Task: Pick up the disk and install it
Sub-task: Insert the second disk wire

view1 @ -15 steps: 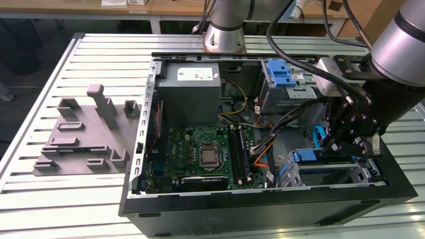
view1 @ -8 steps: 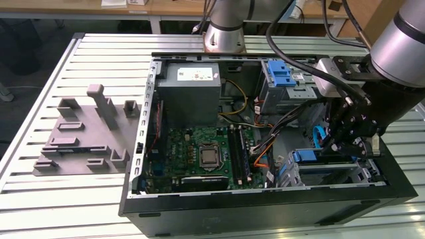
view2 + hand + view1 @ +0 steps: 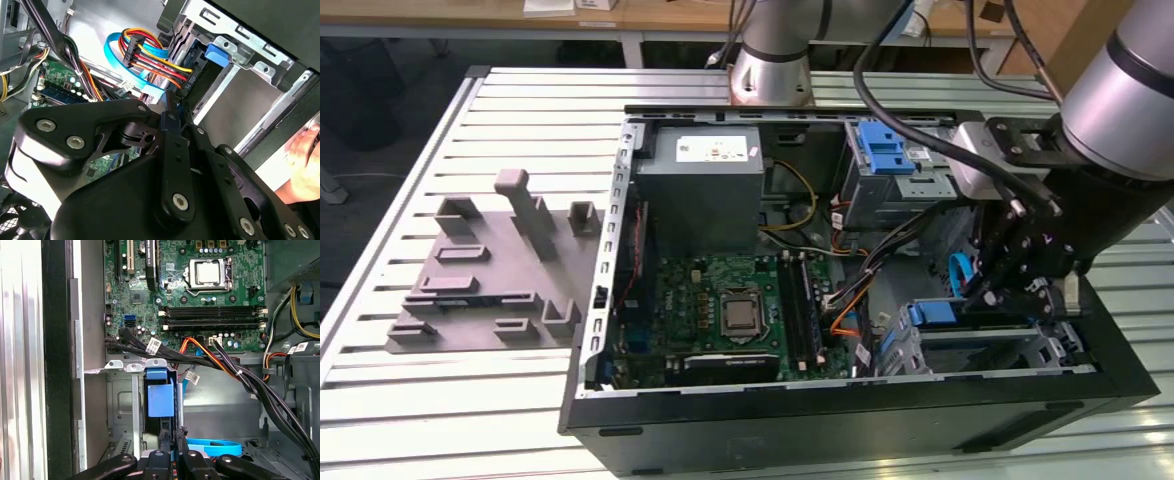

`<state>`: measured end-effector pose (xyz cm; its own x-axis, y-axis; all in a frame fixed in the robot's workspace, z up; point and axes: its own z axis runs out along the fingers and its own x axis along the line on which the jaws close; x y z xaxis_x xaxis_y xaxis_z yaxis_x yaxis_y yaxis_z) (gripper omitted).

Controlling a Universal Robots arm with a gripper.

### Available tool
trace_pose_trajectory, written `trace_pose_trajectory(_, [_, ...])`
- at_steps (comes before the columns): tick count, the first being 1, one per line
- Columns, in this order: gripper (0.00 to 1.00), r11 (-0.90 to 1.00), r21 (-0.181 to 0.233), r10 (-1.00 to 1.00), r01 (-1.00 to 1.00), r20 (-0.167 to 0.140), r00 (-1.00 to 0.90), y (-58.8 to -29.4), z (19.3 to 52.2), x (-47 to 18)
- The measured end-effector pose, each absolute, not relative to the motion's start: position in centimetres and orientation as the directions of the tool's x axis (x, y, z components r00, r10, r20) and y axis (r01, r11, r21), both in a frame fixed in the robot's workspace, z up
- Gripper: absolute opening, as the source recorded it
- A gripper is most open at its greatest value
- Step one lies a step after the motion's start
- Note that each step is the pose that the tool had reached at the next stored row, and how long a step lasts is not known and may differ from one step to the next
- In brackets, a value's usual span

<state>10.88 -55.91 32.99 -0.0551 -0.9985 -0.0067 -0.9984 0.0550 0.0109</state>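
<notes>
Tool point(image 3: 172, 437) nearly shut, gripping thin edge of disk point(image 3: 161, 399), standing upright in cage point(image 3: 117, 405) inside case point(image 3: 854, 425).

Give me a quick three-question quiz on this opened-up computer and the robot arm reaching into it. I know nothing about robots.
1. True or false: the open black metal computer case lies on a wooden table.
2. What colour is the large flat circuit board on the case floor?
3. Multiple choice: where is the robot's black gripper?
A. Outside the case, over the table
B. Inside the case, at the silver metal drive cage with a blue plastic latch
C. Directly above the middle of the circuit board

Key: 1 false, the ribbed table is silver metal; 2 green; 3 B.
</notes>
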Motion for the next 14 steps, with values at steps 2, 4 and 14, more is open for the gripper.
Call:
trace_pose_trajectory(2, [0.16, 0.055, 0.011, -0.998, -0.998, -0.006, -0.055, -55.92, 32.95, 10.88])
trace_pose_trajectory(4, [0.16, 0.055, 0.011, -0.998, -0.998, -0.007, -0.055, -55.92, 32.91, 10.88])
trace_pose_trajectory(14, [0.17, 0.055, 0.011, -0.998, -0.998, -0.007, -0.055, -55.91, 32.87, 10.89])
